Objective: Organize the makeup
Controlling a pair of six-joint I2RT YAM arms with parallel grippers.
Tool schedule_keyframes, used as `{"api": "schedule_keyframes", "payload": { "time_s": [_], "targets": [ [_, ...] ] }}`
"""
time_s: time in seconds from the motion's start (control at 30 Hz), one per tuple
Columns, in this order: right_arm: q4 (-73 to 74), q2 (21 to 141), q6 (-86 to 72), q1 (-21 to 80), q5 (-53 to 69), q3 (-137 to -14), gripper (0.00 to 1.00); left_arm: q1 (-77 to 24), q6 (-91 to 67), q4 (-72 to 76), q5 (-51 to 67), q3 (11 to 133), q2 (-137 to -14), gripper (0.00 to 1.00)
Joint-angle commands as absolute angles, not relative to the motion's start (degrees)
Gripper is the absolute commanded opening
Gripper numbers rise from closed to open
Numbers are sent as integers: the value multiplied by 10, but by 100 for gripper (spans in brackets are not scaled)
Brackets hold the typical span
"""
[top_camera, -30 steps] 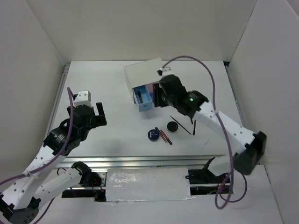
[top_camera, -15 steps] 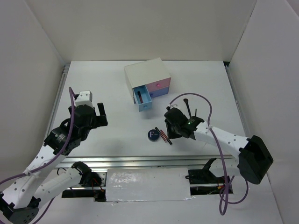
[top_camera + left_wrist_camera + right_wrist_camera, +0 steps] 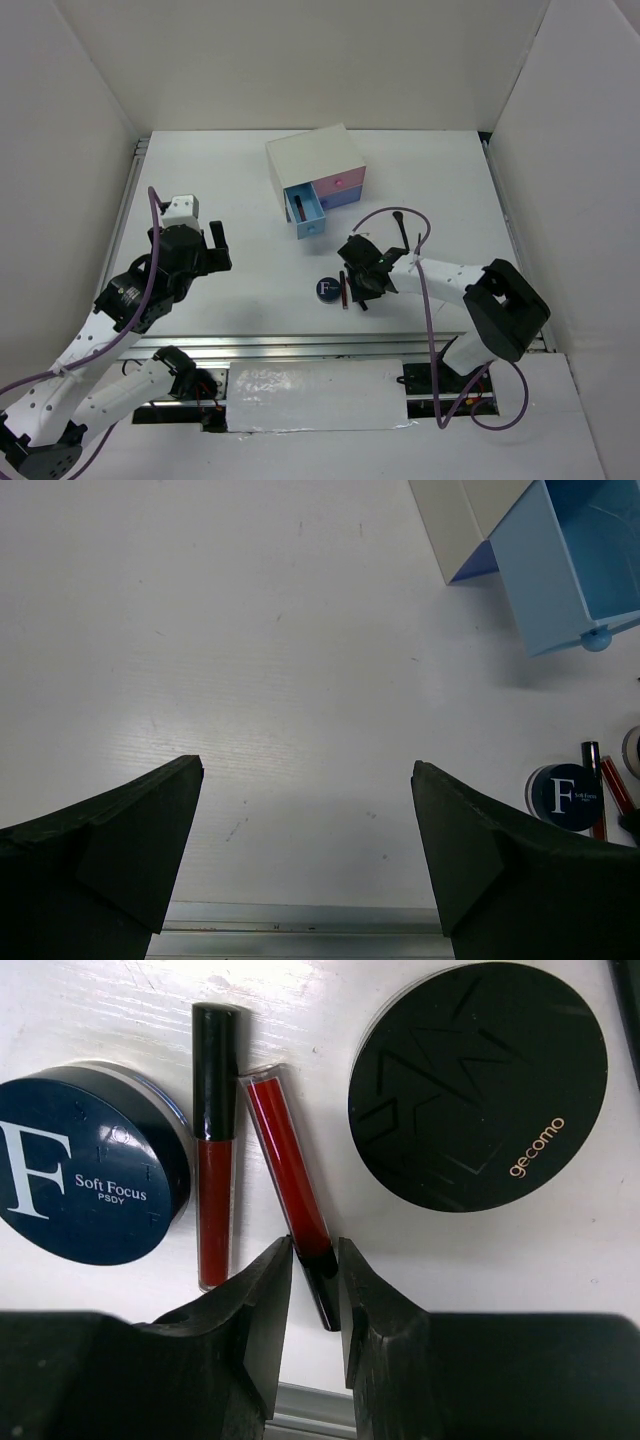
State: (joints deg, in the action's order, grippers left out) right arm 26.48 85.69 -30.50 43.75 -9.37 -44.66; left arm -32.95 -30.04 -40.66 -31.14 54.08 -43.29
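Enclosure: plain white wall panels (image 3: 300, 60) stand on the left, far and right sides of the workspace.
Surface: a white table (image 3: 220, 180) with faint scuffs, and a metal rail (image 3: 300, 345) along its near edge.
Storage: a white box (image 3: 312, 155) sits far of centre. Its blue drawer (image 3: 303, 210) is pulled out toward the near side and its pink drawer (image 3: 340, 184) is pushed in.
Left gripper (image 3: 305, 770): held above bare table on the left, jaws spread wide, holding nothing.
Right gripper (image 3: 312, 1252): down at the table among the makeup. Its jaws are narrowly apart astride the black end of the right red tube (image 3: 290, 1175). Whether they pinch it cannot be told.
Jar (image 3: 478, 1085): round and black, marked "gecomo", just right of the tubes.
Compact (image 3: 85, 1185): round and dark blue with a white "F", on the table near of the box.
Left red tube (image 3: 213, 1160): lies alongside the compact, black cap pointing far.
Brush (image 3: 401, 232): thin and black, on the table just far-right of the right gripper.
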Motion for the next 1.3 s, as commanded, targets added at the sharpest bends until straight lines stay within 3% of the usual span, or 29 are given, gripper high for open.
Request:
{"api": "schedule_keyframes", "payload": {
  "time_s": [0.0,0.37,0.5,0.87,1.07,1.27],
  "targets": [
    [233,859,-319,440,-109,-465,33,-333,-290,-388,-307,544,-429,99],
    [253,899,-334,440,-104,-478,32,-336,-290,-388,-308,544,-432,99],
    [258,893,-342,441,-104,-475,16,-337,-290,-389,-308,544,-434,99],
    [329,759,-345,468,-113,-532,11,-337,-293,-391,-312,546,-436,99],
    [338,782,-291,468,-94,-665,11,-337,-294,-392,-315,546,-437,99],
    [363,924,-251,459,-128,-872,9,-338,-294,-393,-321,544,-433,99]
  ]
}}
